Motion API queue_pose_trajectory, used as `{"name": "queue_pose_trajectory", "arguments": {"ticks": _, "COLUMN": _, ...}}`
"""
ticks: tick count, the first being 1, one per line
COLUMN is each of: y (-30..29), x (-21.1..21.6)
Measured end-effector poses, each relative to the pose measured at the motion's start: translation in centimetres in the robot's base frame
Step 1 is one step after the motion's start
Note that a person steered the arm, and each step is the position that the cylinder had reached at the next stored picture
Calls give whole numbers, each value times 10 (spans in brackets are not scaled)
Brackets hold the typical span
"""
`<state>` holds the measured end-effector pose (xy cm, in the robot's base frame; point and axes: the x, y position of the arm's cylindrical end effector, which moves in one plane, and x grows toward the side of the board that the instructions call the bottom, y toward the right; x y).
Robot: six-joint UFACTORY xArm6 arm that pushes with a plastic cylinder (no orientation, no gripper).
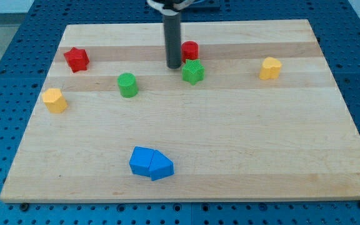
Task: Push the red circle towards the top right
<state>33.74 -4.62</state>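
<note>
Counting two red blocks

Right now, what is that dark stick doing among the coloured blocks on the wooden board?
A robot arm ends in a dark rod, and my tip rests on the wooden board just left of the red circle block, with the green star block close at its lower right. It is placed to shove the red circle block toward the view's top right. The other blocks lie apart, untouched.

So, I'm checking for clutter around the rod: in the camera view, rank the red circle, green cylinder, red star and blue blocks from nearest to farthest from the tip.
From my tip:
1. Red circle, just right.
2. Green cylinder, left, slightly lower.
3. Red star, far left.
4. Blue blocks, near the view's bottom.
</note>
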Motion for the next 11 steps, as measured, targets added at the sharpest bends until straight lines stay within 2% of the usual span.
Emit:
{"name": "queue_pose_trajectory", "arguments": {"ticks": 1, "y": -30, "x": -2}}
{"name": "queue_pose_trajectory", "arguments": {"ticks": 2, "y": -2, "x": -29}}
{"name": "queue_pose_trajectory", "arguments": {"ticks": 3, "y": 61, "x": -59}}
{"name": "queue_pose_trajectory", "arguments": {"ticks": 4, "y": 85, "x": -60}}
{"name": "queue_pose_trajectory", "arguments": {"ticks": 5, "y": 54, "x": -40}}
{"name": "queue_pose_trajectory", "arguments": {"ticks": 6, "y": 68, "x": -13}}
{"name": "queue_pose_trajectory", "arguments": {"ticks": 7, "y": 110, "x": -29}}
{"name": "queue_pose_trajectory", "arguments": {"ticks": 8, "y": 152, "x": -70}}
{"name": "queue_pose_trajectory", "arguments": {"ticks": 9, "y": 163, "x": -72}}
{"name": "queue_pose_trajectory", "arguments": {"ticks": 10, "y": 132, "x": -74}}
{"name": "queue_pose_trajectory", "arguments": {"ticks": 11, "y": 134, "x": -86}}
